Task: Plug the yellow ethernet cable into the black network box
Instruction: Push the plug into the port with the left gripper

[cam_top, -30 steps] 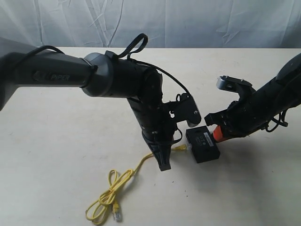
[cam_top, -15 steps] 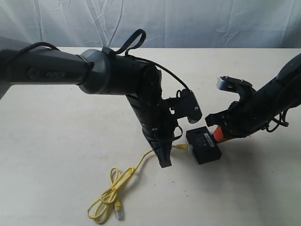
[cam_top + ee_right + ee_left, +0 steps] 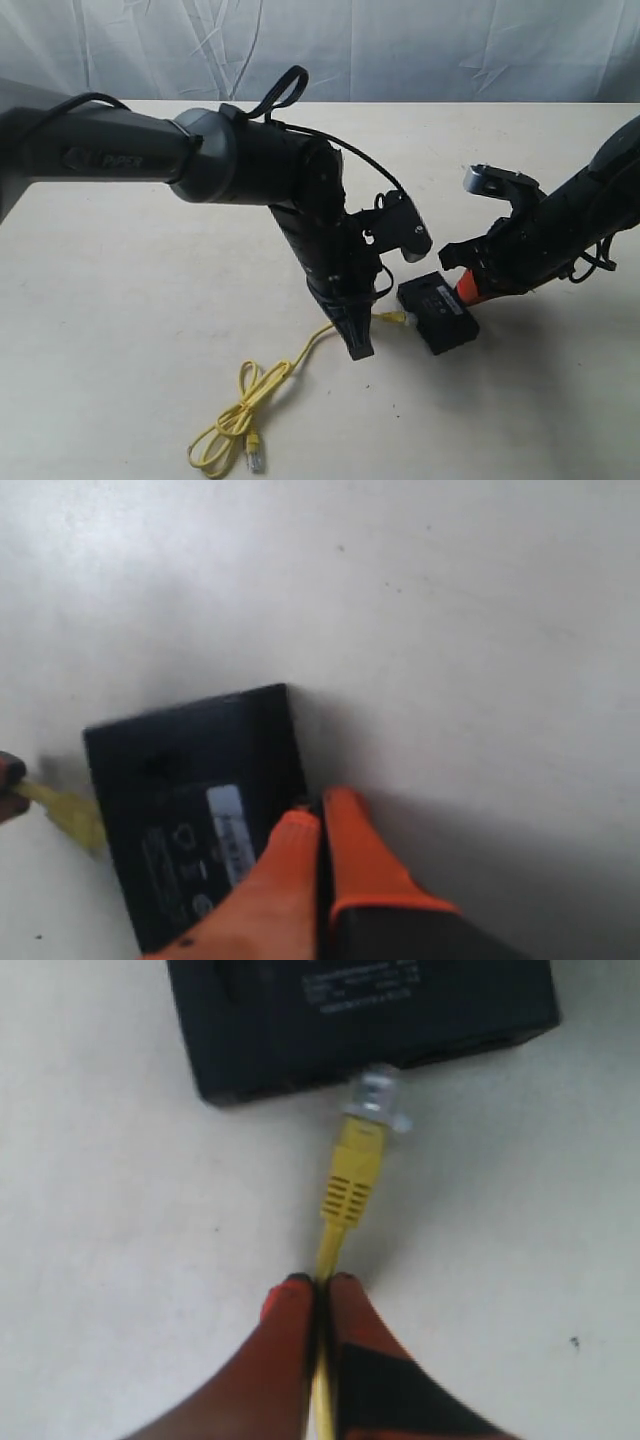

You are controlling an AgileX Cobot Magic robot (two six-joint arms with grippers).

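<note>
Steeply down-slanted, the left claw (image 3: 318,1288) pinches the thin, ribbed-booted yellow ethernet cable (image 3: 352,1175); just ahead, its clear plug (image 3: 376,1095) touches the flat matte black network box (image 3: 260,1020). The low-reaching right claw (image 3: 318,815), orange tips closed empty, butts the box's edge on the pale bench (image 3: 480,630).

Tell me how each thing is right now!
yellow ethernet cable: clear plug touching the box's side, far end looped on the table
black network box: lying flat, label up
left gripper: shut on the yellow ethernet cable
right gripper: shut, tips at the box's edge
</note>
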